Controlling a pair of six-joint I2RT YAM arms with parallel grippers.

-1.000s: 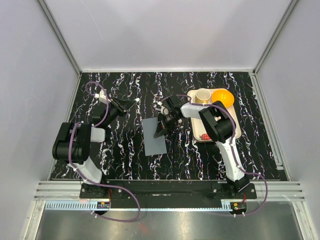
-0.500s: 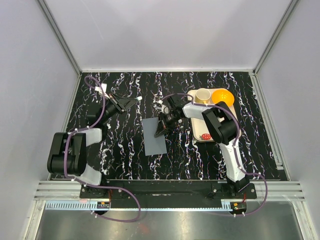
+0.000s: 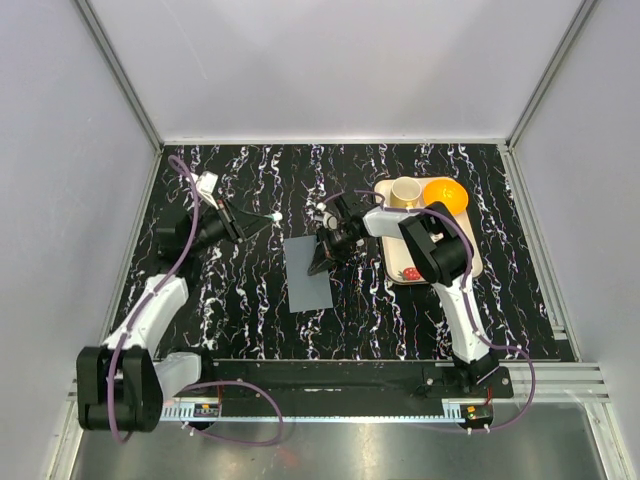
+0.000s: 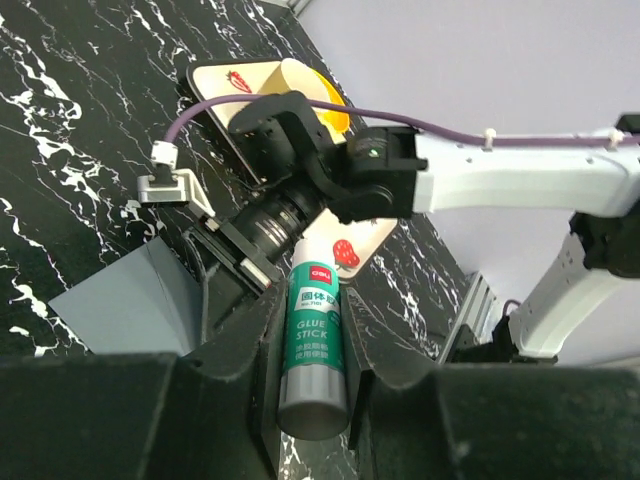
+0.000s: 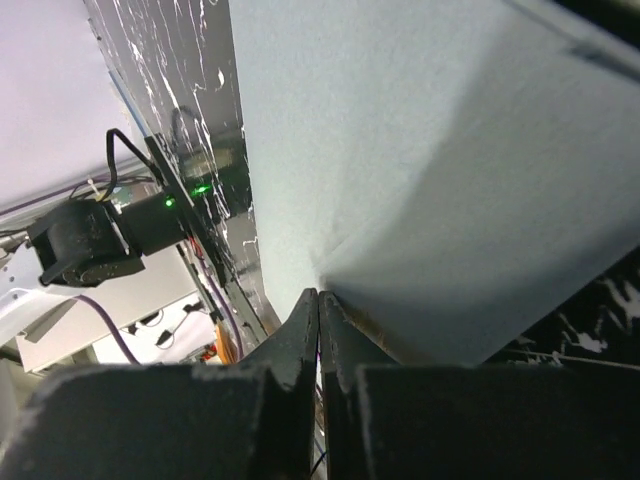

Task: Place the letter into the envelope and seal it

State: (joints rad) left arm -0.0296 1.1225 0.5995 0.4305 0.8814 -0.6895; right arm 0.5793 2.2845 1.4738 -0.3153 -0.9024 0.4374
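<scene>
Left gripper (image 3: 252, 217): jaws clamped on a white-and-green tube glue stick (image 4: 316, 340), cap end forward. It hangs over the black marbled tabletop (image 3: 230, 300), left of the envelope and well apart from it.
Right gripper (image 5: 318, 318): fingers pressed together on the envelope (image 5: 350, 290), pressing it down flat on the tabletop.
Flat slate-grey paper envelope (image 3: 305, 280): lies mid-table between the two arms, just left of the strawberry-printed cream tray (image 3: 470, 262).
Thin tan-beige paper letter: not plainly seen. A faint tan line (image 5: 365, 328) under the fingertips may be its border, so it is probably already inside.
Why held so: the closed fingers keep the envelope still, and the glue stick points toward it.
Step in hand (judged): gluing before sealing.
Risk: the envelope could slip from under the fingertips when the stick presses on it.
</scene>
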